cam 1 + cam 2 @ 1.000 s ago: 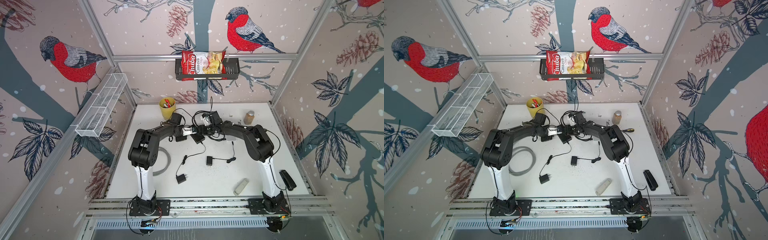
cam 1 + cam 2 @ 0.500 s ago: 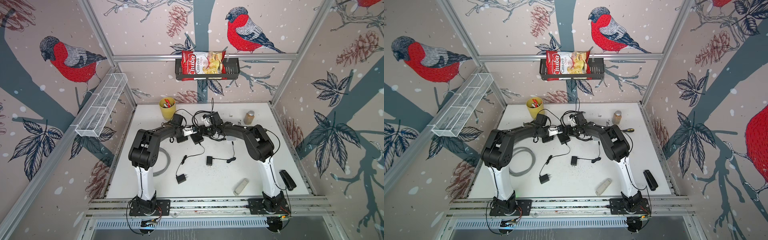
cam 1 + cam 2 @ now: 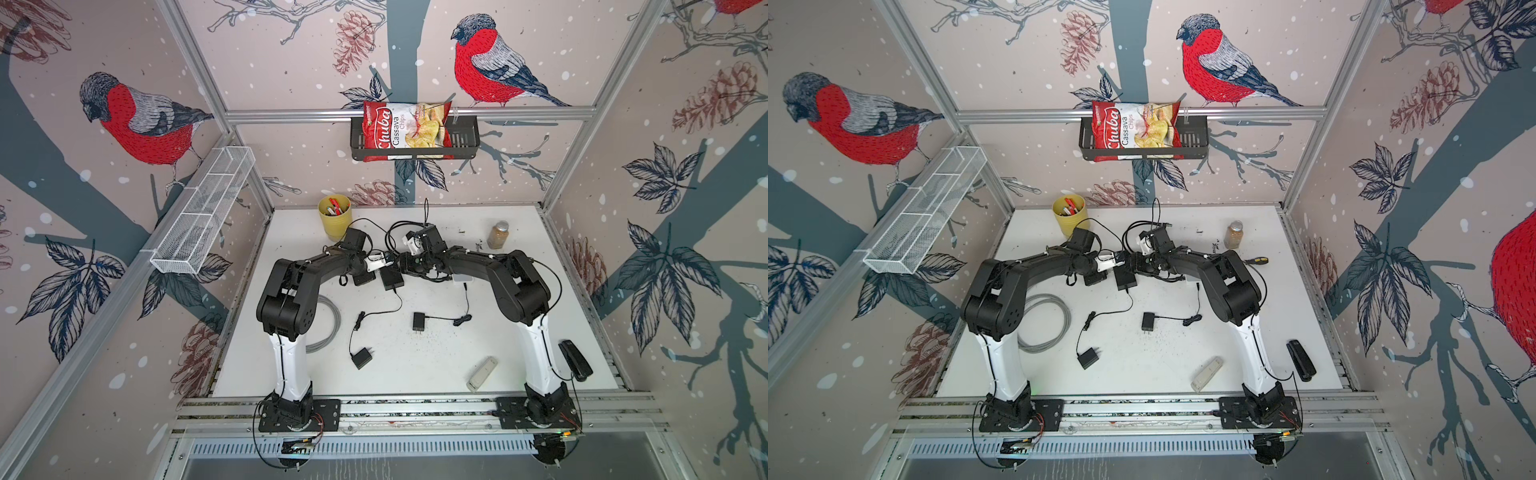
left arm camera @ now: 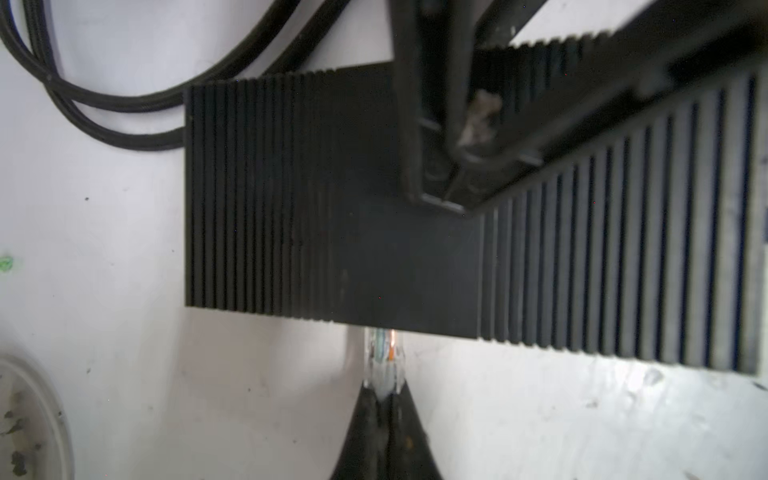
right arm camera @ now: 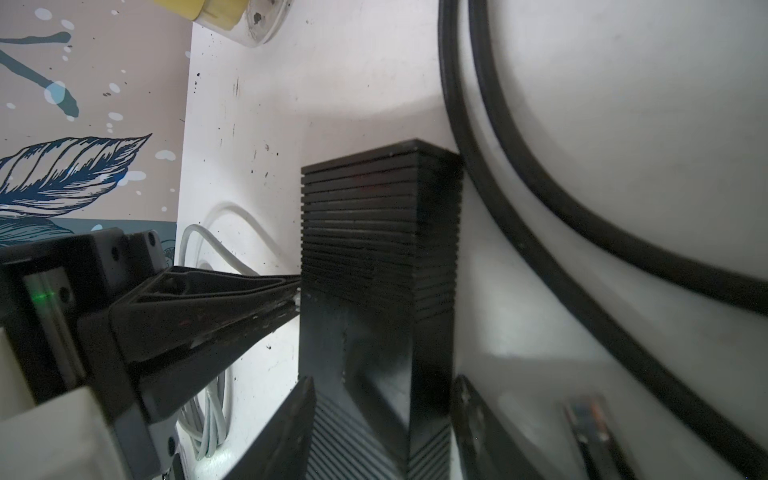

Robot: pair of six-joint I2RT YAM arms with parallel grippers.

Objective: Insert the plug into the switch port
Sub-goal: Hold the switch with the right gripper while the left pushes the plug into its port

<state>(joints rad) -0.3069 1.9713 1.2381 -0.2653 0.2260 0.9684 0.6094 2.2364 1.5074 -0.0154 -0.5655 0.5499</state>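
Left wrist view, nearest first: the left hand (image 4: 384, 399) is pinched together on the clear plug (image 4: 384, 355); the plug's tip meets the near edge of the black ribbed switch (image 4: 332, 199), though how deep it sits cannot be told; the switch lies on the white worktop (image 4: 104, 311); beyond, the right hand (image 5: 380, 415) straddles the switch, still part open; black cables (image 4: 104, 104) loop behind.

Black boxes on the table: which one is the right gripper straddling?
The ribbed switch, straddled by the right gripper; the two small adapters lie loose nearer the front.
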